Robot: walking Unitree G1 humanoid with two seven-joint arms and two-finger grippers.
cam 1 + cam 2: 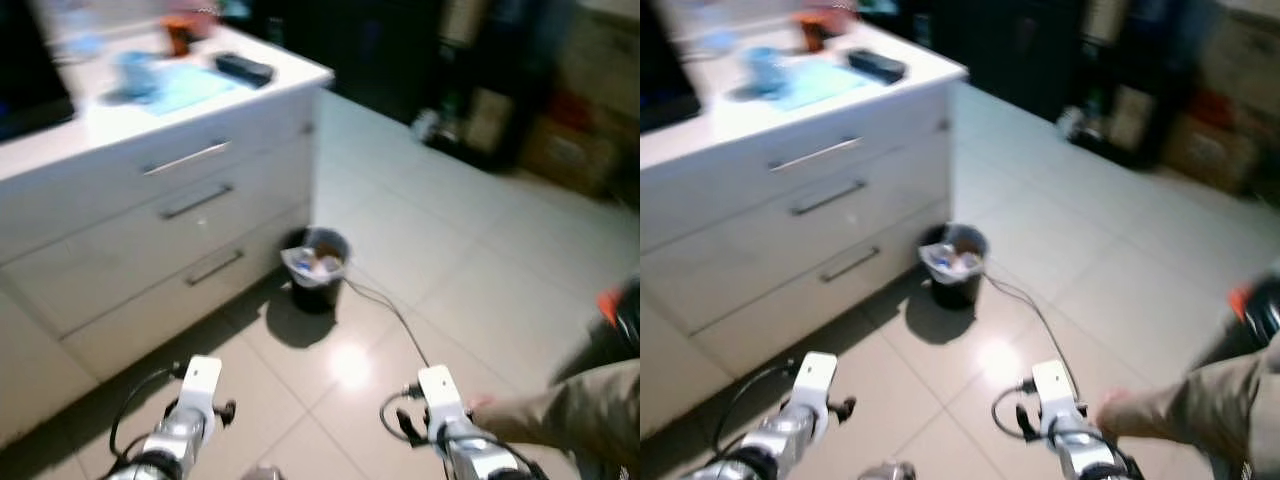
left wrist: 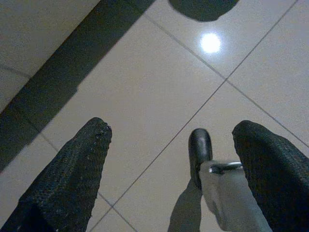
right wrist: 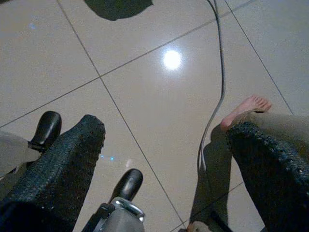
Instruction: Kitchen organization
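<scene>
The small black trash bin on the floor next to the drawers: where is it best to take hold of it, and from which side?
Probably the rim of the black trash bin, from above. It stands upright and open-topped with a liner folded over the edge, so one finger can go inside and one outside. Take the side facing the open floor: the white drawer unit stands close on the other side. Both tools hang open, low over the tiles.

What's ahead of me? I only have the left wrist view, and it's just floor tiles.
Observer: A small black bin with some rubbish in it stands on the floor ahead, by the white drawer unit.
Operator: Anything on my right?
Observer: A person's bare foot rests on the tiles near the open right end effector, beside a cable.
Operator: And the worktop?
Observer: A dark flat object and something blue lie there, blurred.
</scene>
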